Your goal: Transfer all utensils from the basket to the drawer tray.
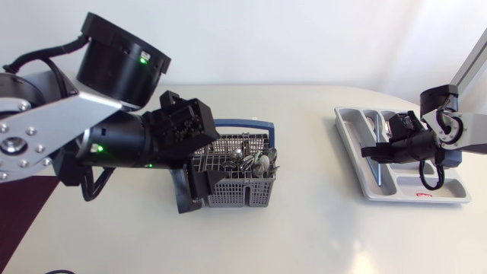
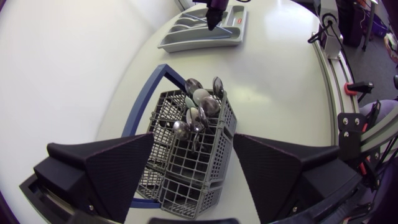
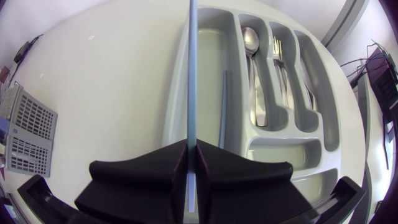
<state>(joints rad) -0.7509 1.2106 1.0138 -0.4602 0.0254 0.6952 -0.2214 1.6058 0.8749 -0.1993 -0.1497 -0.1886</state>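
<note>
Right tool (image 3: 191, 158) clamps a thin blue rod (image 3: 191, 74), likely stiff, light and slick, near its middle; left tool (image 2: 193, 142) spread astride basket (image 2: 186, 196)

Bright, diffuse overhead light, no hard shadows. White table (image 1: 304, 236) is close to clipping in head view. Soft shadow only under the basket (image 1: 240, 192) and by the tray (image 1: 348, 144) at its near rim. Wrist views: strong fisheye, table edges bow, corners go dark. Utensil (image 3: 191, 62) in right gripper (image 3: 192, 149) reads pale, low contrast.
</note>
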